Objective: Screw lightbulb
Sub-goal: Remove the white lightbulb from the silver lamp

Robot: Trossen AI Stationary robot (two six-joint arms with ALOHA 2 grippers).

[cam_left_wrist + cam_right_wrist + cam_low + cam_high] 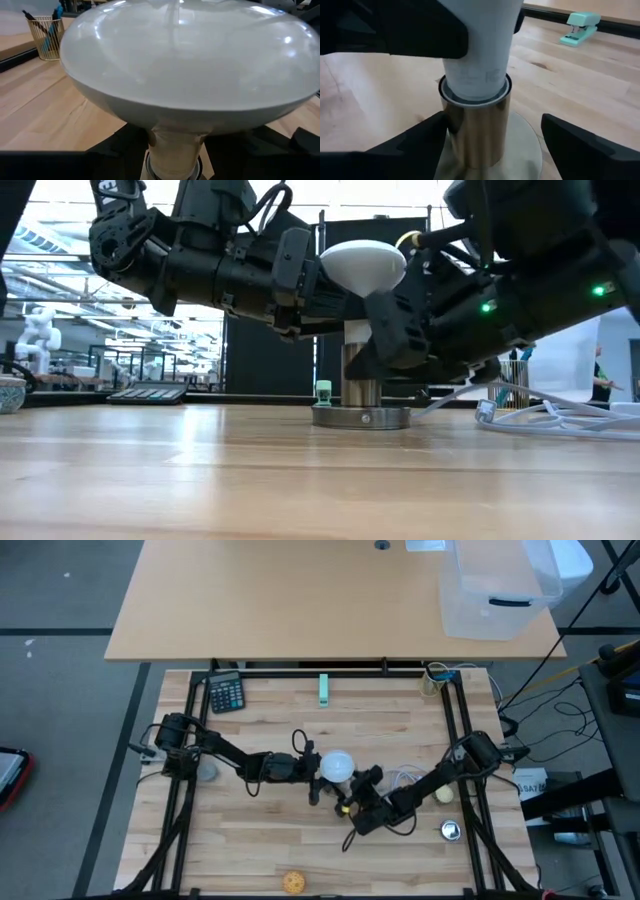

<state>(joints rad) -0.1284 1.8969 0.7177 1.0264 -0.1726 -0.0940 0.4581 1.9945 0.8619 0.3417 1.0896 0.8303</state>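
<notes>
Lightbulb (362, 265) base hidden inside socket (476, 127); left gripper (320, 285) jaws obscured.

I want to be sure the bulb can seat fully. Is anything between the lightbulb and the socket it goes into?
Nothing visible is. The lightbulb already stands upright with its neck inside the metal socket. The left gripper holds the bulb's cone, and the right gripper stands open on either side of the socket, clear of the joint.
</notes>
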